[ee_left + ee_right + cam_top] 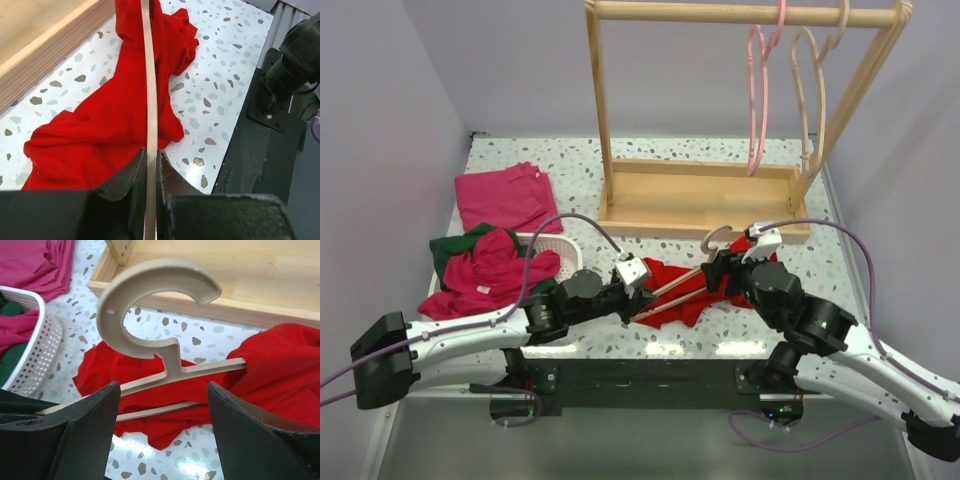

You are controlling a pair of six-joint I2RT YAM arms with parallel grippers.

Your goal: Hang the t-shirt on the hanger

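A slim beige plastic hanger (pixel 148 90) is clamped by the left claw (pixel 150 157) over a crumpled bright red t-shirt (pixel 100 130); the right claw (pixel 164 387) is spread open.

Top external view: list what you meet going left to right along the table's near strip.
Basket of pink and green clothes → left gripper, shut on the hanger → t-shirt → right gripper, open.
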